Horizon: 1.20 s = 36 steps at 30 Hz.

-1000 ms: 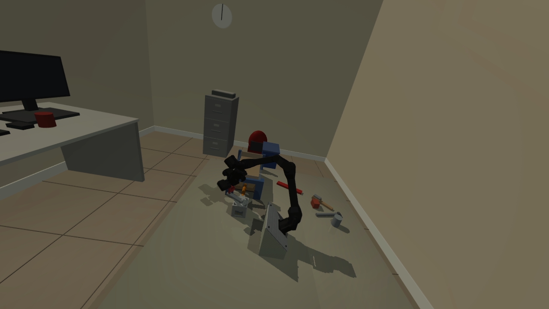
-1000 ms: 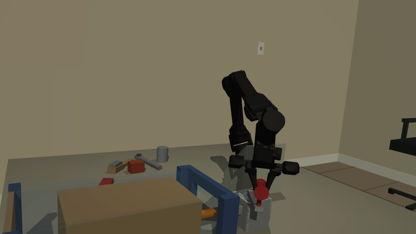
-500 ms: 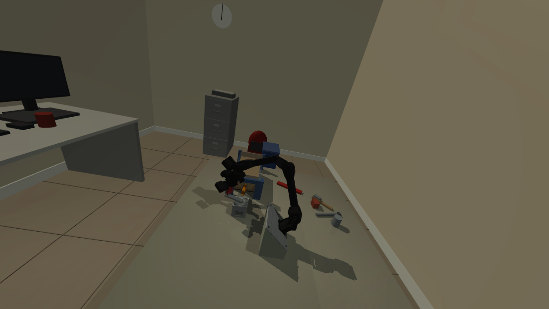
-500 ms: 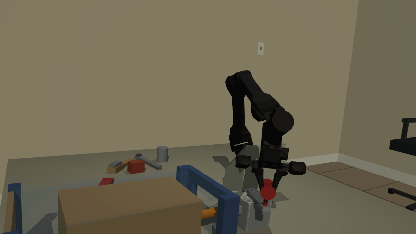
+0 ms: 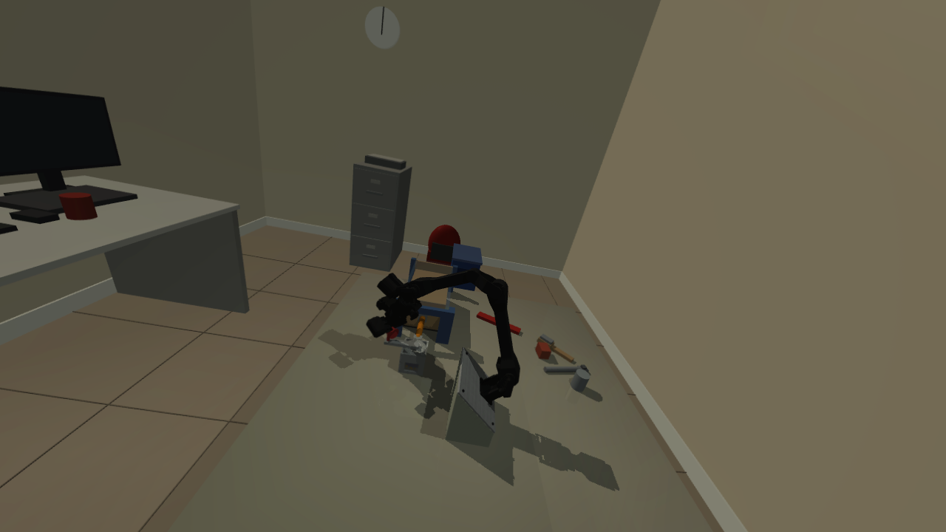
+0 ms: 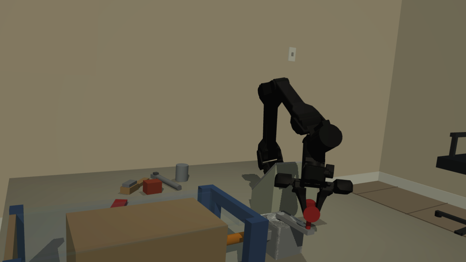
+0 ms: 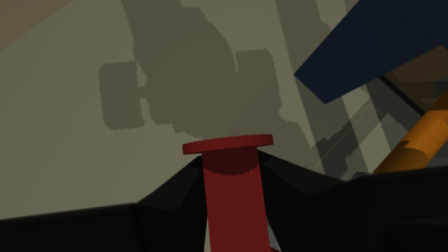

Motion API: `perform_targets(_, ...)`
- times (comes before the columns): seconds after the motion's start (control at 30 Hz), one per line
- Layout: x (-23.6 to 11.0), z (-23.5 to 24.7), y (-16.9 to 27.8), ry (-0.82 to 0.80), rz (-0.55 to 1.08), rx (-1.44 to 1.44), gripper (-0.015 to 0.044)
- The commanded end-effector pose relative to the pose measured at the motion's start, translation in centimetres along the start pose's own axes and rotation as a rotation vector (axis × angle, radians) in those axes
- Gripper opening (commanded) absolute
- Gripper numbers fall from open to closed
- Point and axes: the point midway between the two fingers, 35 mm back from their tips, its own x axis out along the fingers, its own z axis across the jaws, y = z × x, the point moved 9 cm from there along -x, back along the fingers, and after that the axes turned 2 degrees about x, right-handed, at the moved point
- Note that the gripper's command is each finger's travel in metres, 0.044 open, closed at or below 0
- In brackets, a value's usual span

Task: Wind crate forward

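My gripper [image 6: 309, 208] [image 5: 395, 330] [image 7: 228, 161] is shut on the red knob [image 6: 311, 213] [image 7: 232, 189] of the winch handle. The handle's grey crank arm [image 6: 293, 221] lies across the top of the grey winch [image 6: 281, 241] [image 5: 409, 362], with the knob at its outer end, away from the rack. An orange strap [image 6: 235, 238] [image 7: 420, 140] runs from the winch through the blue steel frame [image 6: 257, 227] [image 5: 446, 324] [image 7: 367, 45] to the brown crate [image 6: 139, 224]. The crate sits flat, its front a little behind the frame.
A grey wedge-shaped arm base [image 5: 473, 397] [image 6: 273, 189] stands just behind the winch. A red block [image 6: 152, 186], a wrench [image 6: 166, 181], a grey cylinder [image 6: 181, 172] and a red bar [image 5: 494, 322] lie on the bench. A filing cabinet [image 5: 378, 215] stands at the back.
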Motion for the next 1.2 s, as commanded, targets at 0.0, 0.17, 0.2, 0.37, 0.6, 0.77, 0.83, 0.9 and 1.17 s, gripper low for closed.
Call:
perform_targets(0.0,-0.2,1.0,1.2,-0.016,0.025,-0.013,0.0)
perform_targets(0.17,-0.4,1.5,1.8,-0.017,0.026,-0.013,0.0)
perform_targets(0.2,-0.5,1.6,1.9,-0.017,0.026,-0.013,0.0)
perform_targets(0.37,-0.8,2.1,2.5,-0.017,0.026,-0.013,0.0)
perform_targets(0.6,-1.2,2.6,3.4,-0.018,0.027,-0.014,0.0)
perform_targets(0.77,-1.6,2.9,4.1,-0.018,0.027,-0.014,0.0)
perform_targets(0.83,-1.7,3.0,4.4,-0.019,0.027,-0.014,0.0)
perform_targets(0.9,-1.8,3.1,4.7,-0.019,0.028,-0.014,0.0)
perform_targets(1.17,-2.4,3.4,5.8,-0.019,0.028,-0.015,0.0)
